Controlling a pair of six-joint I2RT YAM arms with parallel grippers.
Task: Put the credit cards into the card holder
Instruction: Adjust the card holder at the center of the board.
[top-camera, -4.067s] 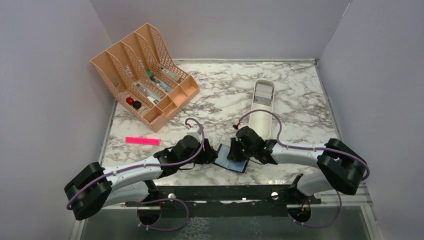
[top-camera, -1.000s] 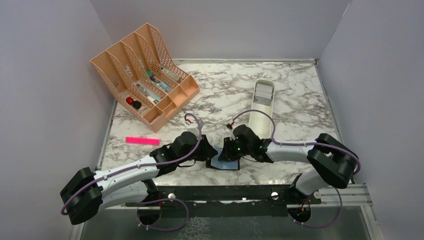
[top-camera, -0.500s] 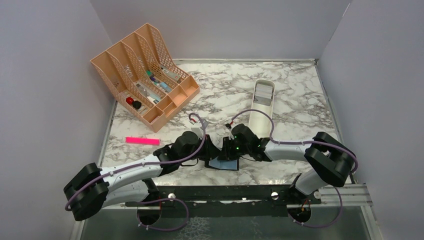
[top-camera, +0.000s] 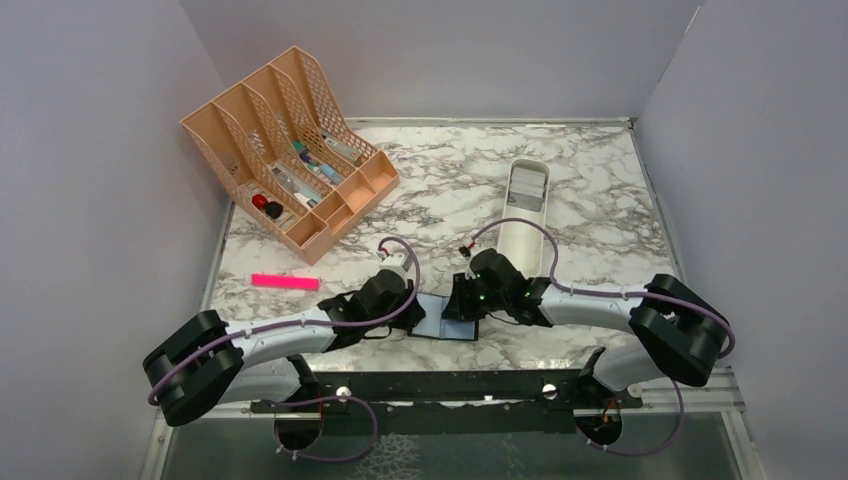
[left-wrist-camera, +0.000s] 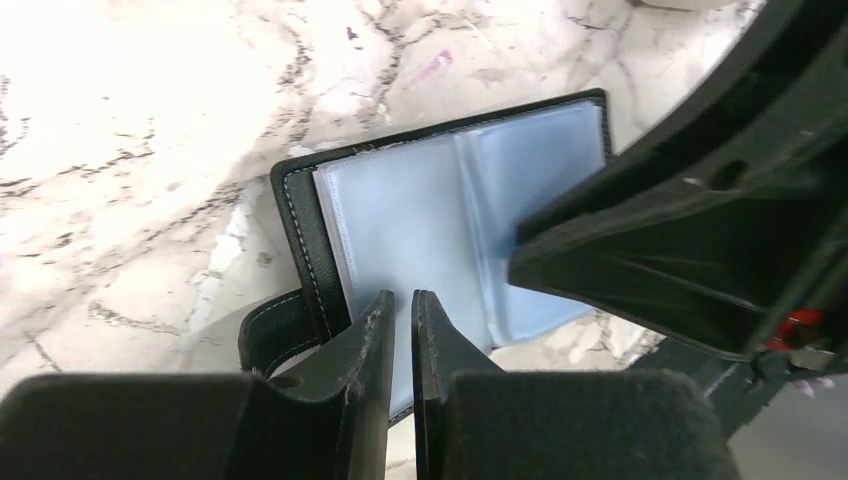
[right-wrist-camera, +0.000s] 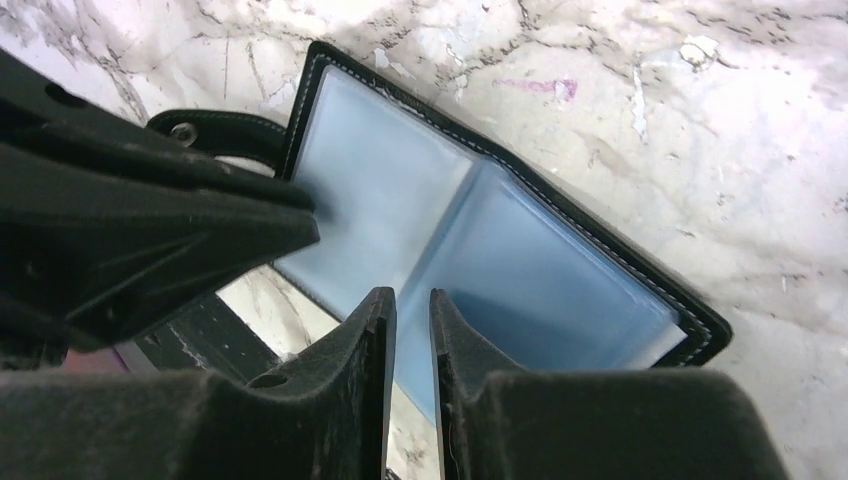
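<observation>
The card holder, black leather with pale blue clear sleeves, lies open on the marble table between both arms. My left gripper is low over its left page. Its jaws leave only a thin slit, with nothing seen between them. My right gripper comes from the other side, its tips over the near edge by the fold. It has a slightly wider gap through which the blue sleeve shows. The credit cards, grey and white, lie in the far end of a white tray.
A peach desk organiser with small items stands at the back left. A pink marker lies behind the left arm. Grey walls close in three sides. A black rail runs along the near edge.
The holder has slid a little left and now lies squarer to the table edge. My left arm has swung in closer and its jaws have nearly closed. The right jaws are unchanged.
</observation>
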